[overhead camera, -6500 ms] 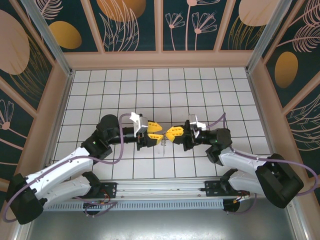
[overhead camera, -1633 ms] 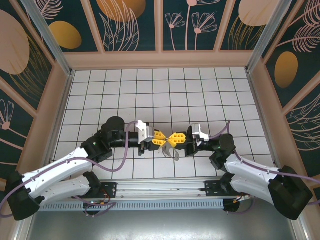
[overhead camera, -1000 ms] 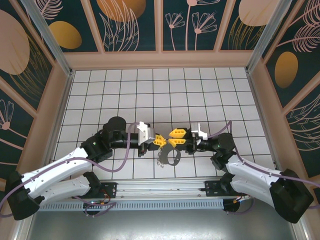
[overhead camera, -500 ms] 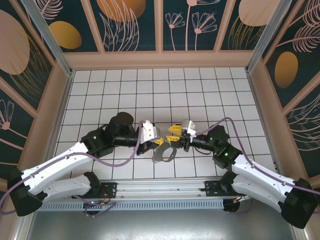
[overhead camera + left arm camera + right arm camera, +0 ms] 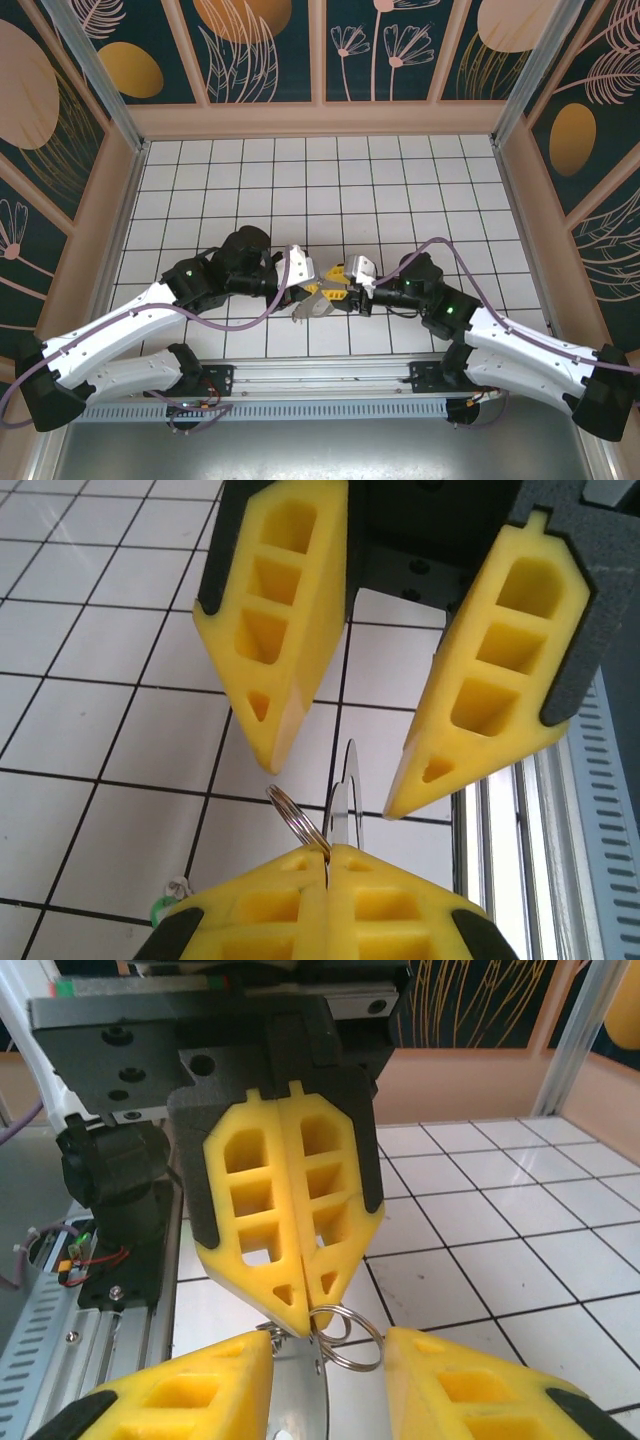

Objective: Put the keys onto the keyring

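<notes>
Near the front middle of the white tiled floor (image 5: 400, 200): left gripper (image 5: 326, 865), jaws pressed together on an edge of the keyring (image 5: 340, 795) (seen edge-on as a thin pale plate) and on a small wire ring (image 5: 292, 815) beside it. Facing it, right gripper (image 5: 330, 1348), jaws spread to either side of the held keyring, clamping nothing. Hanging from the left gripper, apart from the keyring, the keys (image 5: 165, 912), one tiny green piece.
</notes>
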